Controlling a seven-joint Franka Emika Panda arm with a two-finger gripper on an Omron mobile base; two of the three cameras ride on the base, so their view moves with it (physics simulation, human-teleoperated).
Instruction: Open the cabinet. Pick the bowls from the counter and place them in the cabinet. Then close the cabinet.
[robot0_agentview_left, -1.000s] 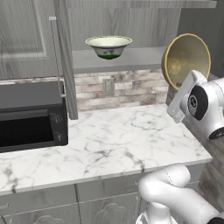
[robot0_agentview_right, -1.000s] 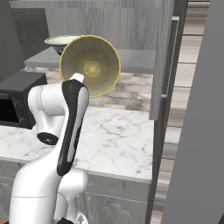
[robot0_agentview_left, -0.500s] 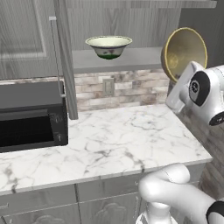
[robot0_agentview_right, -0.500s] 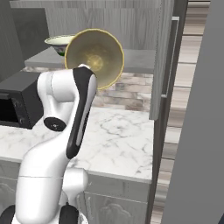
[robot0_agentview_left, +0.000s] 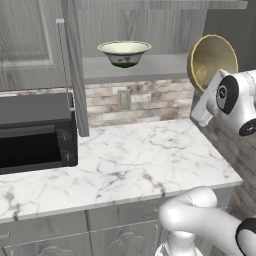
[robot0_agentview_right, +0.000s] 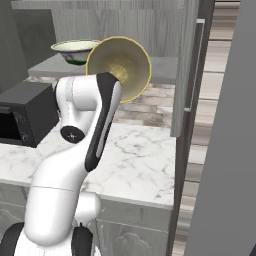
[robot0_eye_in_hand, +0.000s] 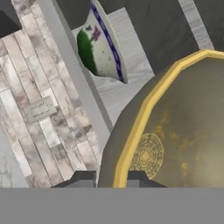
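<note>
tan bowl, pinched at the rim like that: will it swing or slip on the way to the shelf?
The tan bowl looks rigid, so it shouldn't flex. The gripper pinches one spot on its rim, with the bowl tilted on edge, so it may pivot there. Its surface looks smooth and glazed, so probably slippery; it will likely rock when released on the shelf.

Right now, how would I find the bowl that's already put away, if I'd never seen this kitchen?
Look up at the open grey wall cabinet above the marble counter. On its grey shelf sits a cream-white bowl, upright, with a dark green patch on its outside. The other bowl is plain tan-gold and tipped on its side, gripped at its rim by the robot's fingers.
</note>
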